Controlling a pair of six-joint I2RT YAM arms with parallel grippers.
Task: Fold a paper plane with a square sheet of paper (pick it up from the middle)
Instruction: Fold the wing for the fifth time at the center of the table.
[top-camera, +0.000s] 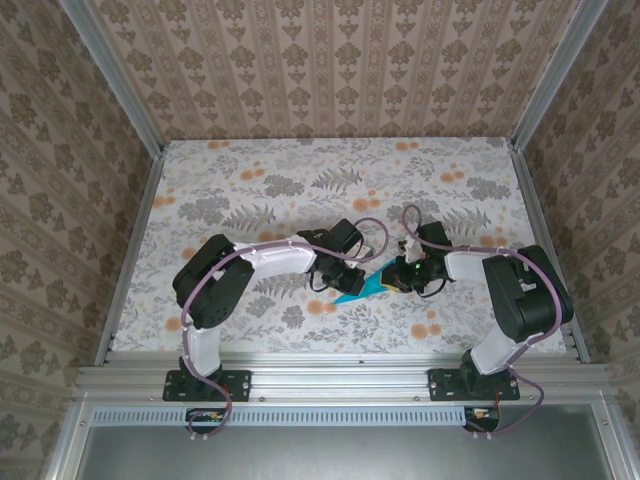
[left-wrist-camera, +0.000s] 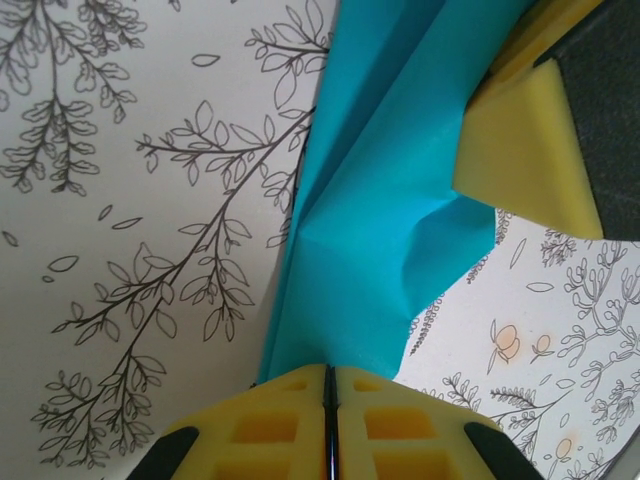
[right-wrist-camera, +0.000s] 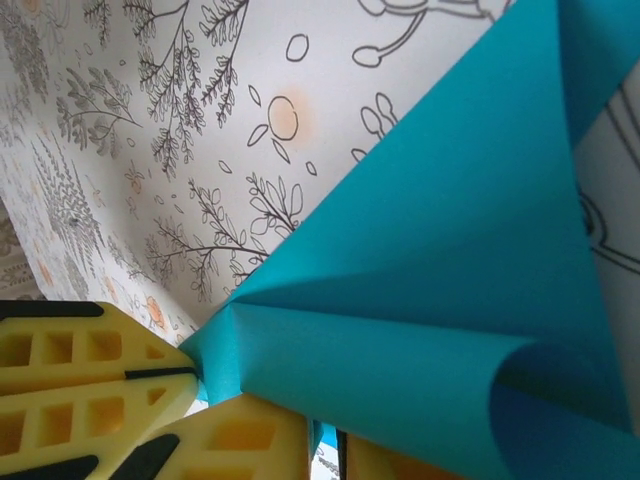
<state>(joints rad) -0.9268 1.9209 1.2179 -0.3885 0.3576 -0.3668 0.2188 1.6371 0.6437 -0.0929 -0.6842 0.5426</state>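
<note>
Here, near the front middle of the floral tabletop (top-camera: 250, 180), the two arms meet over the teal-blue sheet of paper (left-wrist-camera: 390, 200), which is partly folded and creased. The left claw (left-wrist-camera: 330, 385) is pressed closed on one end of the sheet, its yellow pads meeting with the paper pinched between them. The right claw (top-camera: 408, 272) sits against the other end, but whether it grips the paper I cannot tell.

You were working in a staged lab cell: aluminium rails (top-camera: 340, 377) framed wallpaper panels (top-camera: 330, 70) beyond and beside your left hand (top-camera: 358, 283), with a floral-print counter (top-camera: 260, 170) beneath it.
</note>
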